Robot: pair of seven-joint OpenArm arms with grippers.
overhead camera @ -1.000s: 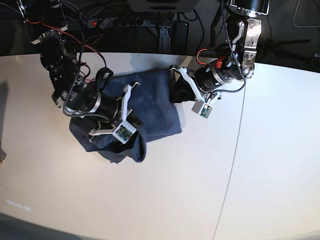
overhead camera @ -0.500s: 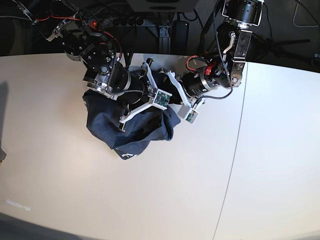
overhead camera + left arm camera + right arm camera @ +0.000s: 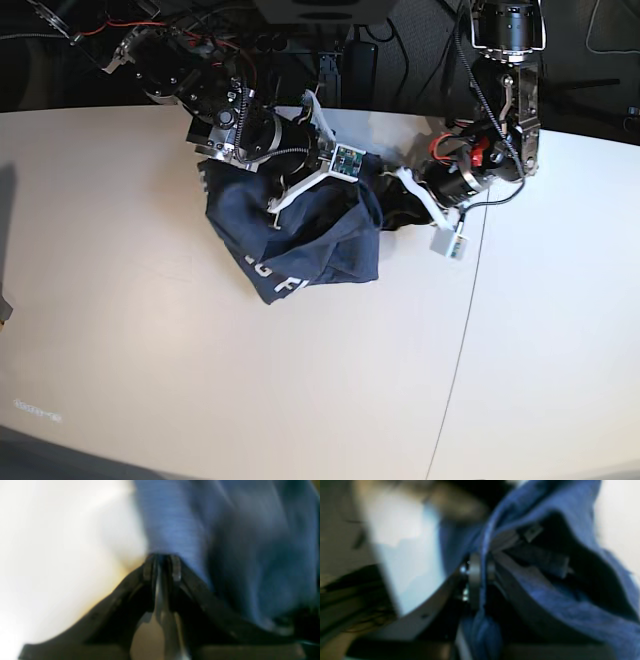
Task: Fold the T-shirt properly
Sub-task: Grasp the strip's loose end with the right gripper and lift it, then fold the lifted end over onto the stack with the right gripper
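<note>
The blue-grey T-shirt (image 3: 305,235) hangs bunched between both arms near the table's far middle, with part of its white lettering (image 3: 285,277) showing on the lower fold. In the base view my right gripper (image 3: 365,180) comes from the left and my left gripper (image 3: 395,200) from the right; the two are close together and their tips are buried in cloth. In the blurred left wrist view the left gripper (image 3: 162,558) is partly open at a fold of the T-shirt (image 3: 225,542). The right gripper (image 3: 480,566) pinches a hem of the T-shirt (image 3: 557,600).
The white table (image 3: 200,380) has a seam (image 3: 465,340) running toward the front on the right. Beyond its far edge lie a power strip (image 3: 240,42) and cables. A dark shadow (image 3: 8,190) marks the left edge.
The right arm swung from the lower left up and to the right, dragging the T-shirt with it; the cloth bunched and its lettering turned into view. The left arm shifted right.
</note>
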